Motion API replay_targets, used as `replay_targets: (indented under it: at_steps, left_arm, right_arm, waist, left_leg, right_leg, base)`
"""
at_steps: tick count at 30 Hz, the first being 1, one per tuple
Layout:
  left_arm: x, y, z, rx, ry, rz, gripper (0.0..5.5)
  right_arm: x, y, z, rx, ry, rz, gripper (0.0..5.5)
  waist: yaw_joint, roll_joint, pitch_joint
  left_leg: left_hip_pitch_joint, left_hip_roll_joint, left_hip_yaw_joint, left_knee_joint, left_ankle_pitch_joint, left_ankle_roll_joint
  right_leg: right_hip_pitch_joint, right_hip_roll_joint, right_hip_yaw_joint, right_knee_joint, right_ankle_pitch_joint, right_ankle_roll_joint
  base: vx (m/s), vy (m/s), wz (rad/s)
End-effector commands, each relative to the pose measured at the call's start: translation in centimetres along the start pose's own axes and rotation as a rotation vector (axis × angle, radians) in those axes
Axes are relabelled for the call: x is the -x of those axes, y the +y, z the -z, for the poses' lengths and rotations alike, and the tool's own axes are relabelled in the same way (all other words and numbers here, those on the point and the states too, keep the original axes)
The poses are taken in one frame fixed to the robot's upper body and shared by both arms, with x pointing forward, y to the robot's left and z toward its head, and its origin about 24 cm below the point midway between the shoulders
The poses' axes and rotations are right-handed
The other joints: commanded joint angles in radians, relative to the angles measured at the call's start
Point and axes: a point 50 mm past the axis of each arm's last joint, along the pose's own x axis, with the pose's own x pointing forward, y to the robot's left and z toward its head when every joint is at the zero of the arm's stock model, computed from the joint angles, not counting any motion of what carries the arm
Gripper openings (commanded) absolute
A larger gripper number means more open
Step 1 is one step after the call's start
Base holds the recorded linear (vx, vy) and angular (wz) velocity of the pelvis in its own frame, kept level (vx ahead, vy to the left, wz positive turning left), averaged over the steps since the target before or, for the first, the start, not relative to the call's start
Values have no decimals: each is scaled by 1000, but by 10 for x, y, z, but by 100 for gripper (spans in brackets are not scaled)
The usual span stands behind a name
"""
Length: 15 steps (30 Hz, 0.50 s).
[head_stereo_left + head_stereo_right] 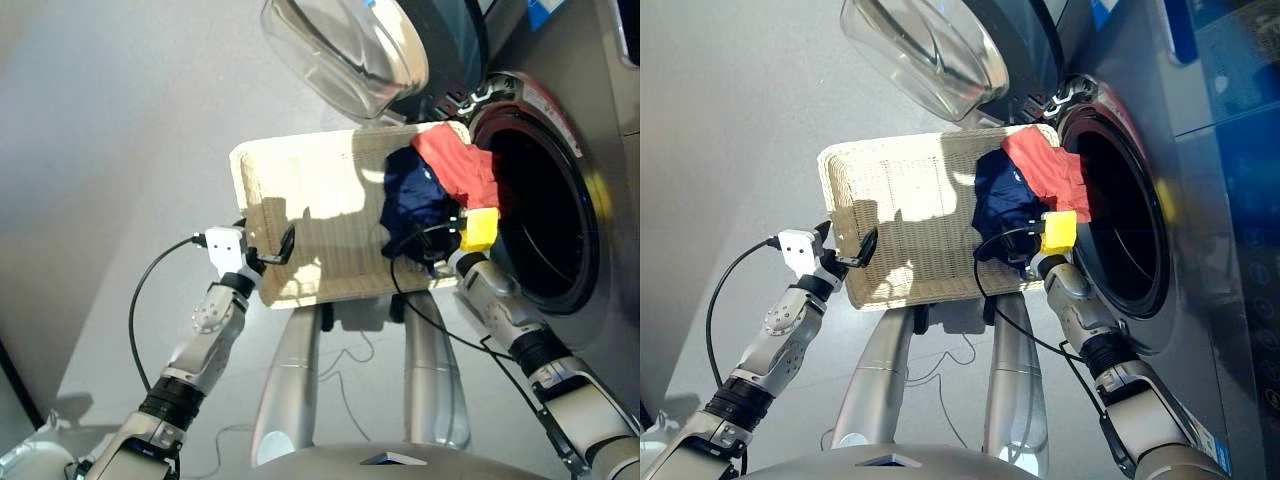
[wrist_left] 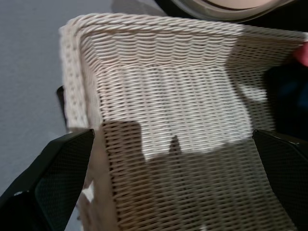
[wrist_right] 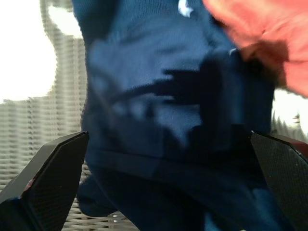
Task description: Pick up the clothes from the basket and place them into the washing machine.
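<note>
The cream-white woven basket (image 1: pixel 300 205) lies in front of the washing machine (image 1: pixel 590 150), its right end against the dark drum mouth (image 1: pixel 545 215). Two of the clothes are heaped at that end: a navy blue garment (image 1: pixel 412 200) and a coral-red one (image 1: pixel 458 163) draped over the basket's rim towards the drum. My left gripper (image 2: pixel 168 192) is open at the basket's near left corner, with the woven rim between its fingers (image 1: pixel 285 245). My right gripper (image 3: pixel 166 192) is open at the near right edge, the navy blue garment (image 3: pixel 159 110) just ahead between its spread fingers.
The round glass porthole door (image 1: pixel 345 45) hangs open above the basket's far edge. A black cable (image 1: pixel 405 255) loops from my right arm over the basket's near rim, and another (image 1: pixel 140 290) trails from my left wrist. Grey floor (image 1: pixel 110 130) spreads to the left.
</note>
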Motion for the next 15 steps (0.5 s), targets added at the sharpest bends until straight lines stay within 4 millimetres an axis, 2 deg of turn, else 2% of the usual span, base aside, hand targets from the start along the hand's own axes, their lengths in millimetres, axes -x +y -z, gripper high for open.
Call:
replay_targets:
  at_steps: [1,5,9,10,11,15]
  left_arm:
    - [1,6,-20,-28,-92,-30,550]
    - [-6,5,-27,-15,-123,-72,550]
    - [-6,6,-36,39,-168,-124,550]
    - [-7,6,-36,53,-168,-129,550]
    - [-7,4,-36,62,-164,-129,550]
    - [-10,2,-40,71,-180,-120,550]
  right_arm:
    - [-6,9,-13,88,-35,-30,550]
    - [-16,7,-13,109,-2,81,550]
    - [-27,10,-32,35,-50,146,550]
    - [-29,10,-36,35,-56,159,248]
    - [-30,11,-36,35,-56,163,0]
    - [-32,15,-41,-13,-79,163,0]
  waist:
    - [26,16,0]
    - [31,24,16]
    - [39,30,34]
    - [39,31,35]
    - [38,32,38]
    - [37,28,38]
  left_leg:
    - [-60,14,-34,-14,45,14]
    - [-103,8,-49,65,14,18]
    - [-152,2,-47,126,-3,24]
    - [-162,1,-49,137,-5,25]
    - [-169,0,-49,146,-6,25]
    - [-187,-2,-51,167,-8,26]
  right_leg:
    - [-15,-3,12,20,-21,50]
    - [-60,-10,9,117,-60,41]
    - [-105,-11,4,166,-70,36]
    - [-117,-10,3,180,-74,35]
    - [-124,-9,3,189,-77,33]
    - [-145,-3,1,202,-76,29]
  base:
    - [0,0,0]
    - [1,-13,116]
    - [-7,0,106]
    - [0,0,0]
    - [0,0,0]
    - [0,0,0]
